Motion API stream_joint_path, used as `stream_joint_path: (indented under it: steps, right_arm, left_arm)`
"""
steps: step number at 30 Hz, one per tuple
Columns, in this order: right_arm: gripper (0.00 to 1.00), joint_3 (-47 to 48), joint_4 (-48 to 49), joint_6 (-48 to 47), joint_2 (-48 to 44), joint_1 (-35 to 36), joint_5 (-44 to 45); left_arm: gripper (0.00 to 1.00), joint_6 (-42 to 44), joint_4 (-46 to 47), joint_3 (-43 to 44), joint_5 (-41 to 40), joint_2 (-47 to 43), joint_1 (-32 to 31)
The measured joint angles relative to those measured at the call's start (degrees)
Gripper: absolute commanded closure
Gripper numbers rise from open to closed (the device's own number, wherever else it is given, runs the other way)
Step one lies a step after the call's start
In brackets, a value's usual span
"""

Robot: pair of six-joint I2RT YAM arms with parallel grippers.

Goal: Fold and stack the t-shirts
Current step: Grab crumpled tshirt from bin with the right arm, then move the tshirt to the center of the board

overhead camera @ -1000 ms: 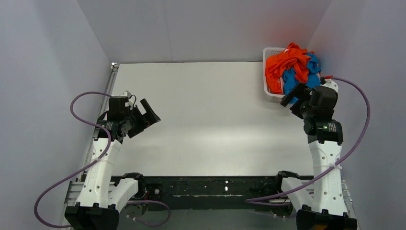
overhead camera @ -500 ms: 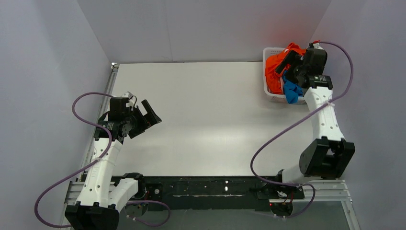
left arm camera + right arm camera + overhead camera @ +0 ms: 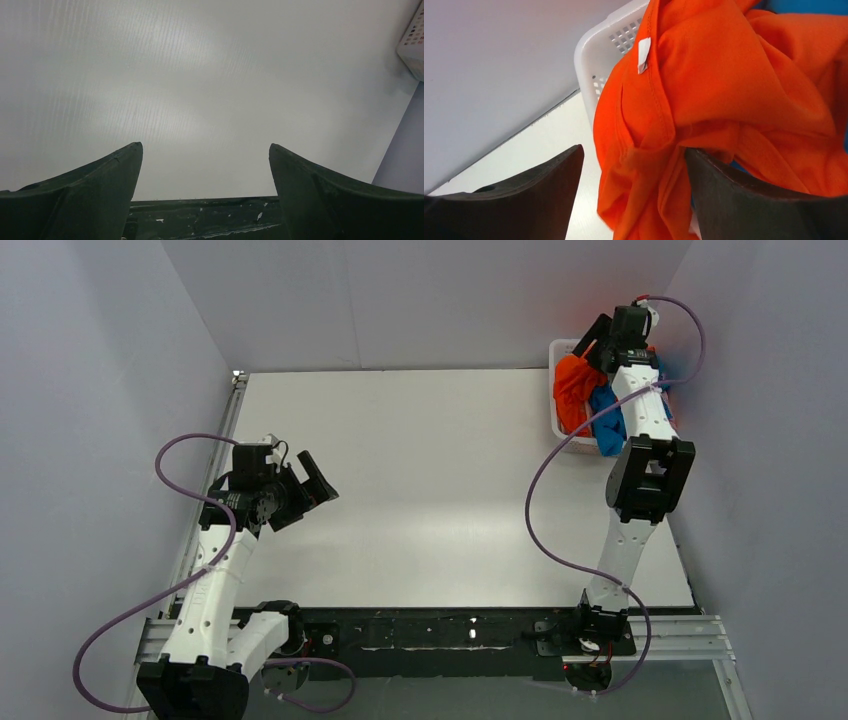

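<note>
The orange-red t-shirt (image 3: 724, 85) is draped over the rim of the white slotted basket (image 3: 596, 62), a hanging fold lying between the spread right fingers (image 3: 534, 195) (unclamped, touching one finger). The left fingers (image 3: 90, 195) are held apart over the surface (image 3: 200, 90).

The white table (image 3: 440, 490) lies flat and matte. Directly on it stands one white slotted plastic basket (image 3: 560, 346), set in the far right corner.

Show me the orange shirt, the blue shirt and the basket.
orange shirt (image 3: 734, 80), right wrist view, bunched middle.
blue shirt (image 3: 607, 430), top view, hanging fold.
basket (image 3: 595, 56), right wrist view, slotted corner.
</note>
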Motion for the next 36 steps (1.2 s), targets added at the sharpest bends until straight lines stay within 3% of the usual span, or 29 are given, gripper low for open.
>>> stream_joint_path:
  steps: [2,7,8,9,18,29,36]
  right_arm:
    - [0.29,3.1,-0.1,0.0,3.5,0.0,0.5]
    - [0.80,9.9,-0.9,-0.2,10.7,0.0,0.8]
    - [0.95,10.4,-1.0,0.0,11.4,0.0,0.8]
    - [0.99,10.6,-1.2,-0.1,11.6,0.0,0.8]
    - [0.99,11.3,-2.3,-0.5,7.9,0.1,-0.6]
    - [0.99,12.7,-2.2,1.9,-18.2,3.2,-12.6]
    - [0.99,18.1,-1.6,4.5,-27.5,12.2,-23.0]
  left_arm:
    - [0.00,0.0,-0.1,-0.1,0.0,0.4,0.0]
    - [0.01,0.0,-0.1,-0.1,0.0,0.9,0.0]
    - [0.00,0.0,-0.1,-0.1,0.0,0.9,0.0]
    - [0.01,0.0,-0.1,-0.1,0.0,1.0,0.0]
    - [0.00,-0.4,-0.1,-0.1,0.6,1.1,0.0]
    - [0.00,-1.3,-1.4,-0.4,2.7,-3.7,0.0]
    - [0.00,-1.7,-2.7,-0.4,2.7,-5.5,0.0]
